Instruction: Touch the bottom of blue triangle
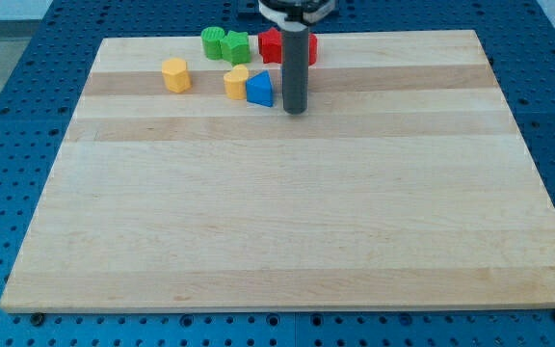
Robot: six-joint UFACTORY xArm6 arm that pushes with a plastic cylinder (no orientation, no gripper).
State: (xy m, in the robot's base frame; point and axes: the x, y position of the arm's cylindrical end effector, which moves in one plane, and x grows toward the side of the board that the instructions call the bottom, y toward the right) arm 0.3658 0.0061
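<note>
Bare pale wood of the bench (287,231) fills the part of the view closest to the camera, a light board lying on a blue perforated surface (8,145). Everything we work with sits toward the view's top.

Our end effector is only a straight dark rod (296,67), so it has nothing to spread or press together and it pinches nothing. Our tip (296,111) rests on the board just to the view's right of the blue triangle (260,90), near its lower right corner, with a narrow gap between them as far as we can tell.

That blue triangle lies in the upper middle of the board, touching a yellow block (236,82) on its left; we cannot make out that one's shape for certain. Behind the rod, toward the view's top, stands a red block (276,45), partly hidden by the rod. To its left two green blocks, one (236,47) beside the other (212,41), sit close together near the board's top edge. Farther to the view's left, apart from the cluster, a yellow hexagonal block (175,74) stands alone.
</note>
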